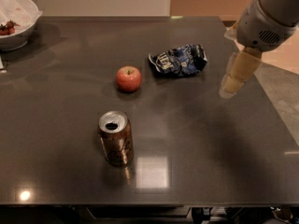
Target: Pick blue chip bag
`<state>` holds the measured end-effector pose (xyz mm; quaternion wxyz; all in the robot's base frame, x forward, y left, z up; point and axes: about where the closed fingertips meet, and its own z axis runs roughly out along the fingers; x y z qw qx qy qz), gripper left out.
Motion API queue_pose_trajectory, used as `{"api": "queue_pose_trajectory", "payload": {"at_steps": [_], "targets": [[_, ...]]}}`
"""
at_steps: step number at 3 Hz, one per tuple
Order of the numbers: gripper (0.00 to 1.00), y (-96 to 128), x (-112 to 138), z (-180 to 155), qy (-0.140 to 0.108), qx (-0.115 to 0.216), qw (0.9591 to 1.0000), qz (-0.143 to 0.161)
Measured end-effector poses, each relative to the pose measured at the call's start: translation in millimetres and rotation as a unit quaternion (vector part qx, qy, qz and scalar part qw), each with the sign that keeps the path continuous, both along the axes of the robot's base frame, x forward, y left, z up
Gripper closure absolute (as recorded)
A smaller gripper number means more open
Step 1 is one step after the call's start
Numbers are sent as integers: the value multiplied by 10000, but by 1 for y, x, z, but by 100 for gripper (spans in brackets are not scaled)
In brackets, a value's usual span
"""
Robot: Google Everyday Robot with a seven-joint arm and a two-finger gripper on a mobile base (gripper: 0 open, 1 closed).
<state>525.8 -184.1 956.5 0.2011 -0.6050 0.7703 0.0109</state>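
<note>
Approach phase: gripper (pixel 232 80) hovering near right edge of table (pixel 210 148), just right of blue chip bag (pixel 178 59); fully open. Bag lying crumpled far of centre, right of apple (pixel 128 78). Swing left, centre over a raised wrinkle, then descend.

I'm looking at a dark, glossy desk (pixel 210 139) that fills most of my view, with a pale patch of glare near its front edge. Four things lie on it. The bag (pixel 178 60) lies crumpled toward the back right. The apple (pixel 129 78) sits stem up near it, to its left and a little closer to me, apart from it. The can (pixel 115 138) stands upright with its top opened, nearer the front. The bowl (pixel 16 22) rests at the far left corner, cut off by the frame. My claw (pixel 230 87) hangs over the desk's right side, beside the bag, not touching it.
</note>
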Motion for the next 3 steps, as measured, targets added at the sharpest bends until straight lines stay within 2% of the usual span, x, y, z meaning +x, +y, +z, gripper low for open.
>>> {"api": "queue_pose_trajectory", "payload": {"at_steps": [2,3], "targets": [[0,26,77,-29,88,382,9992,87],[0,28,116,-48,185,461,9988,-13]]}}
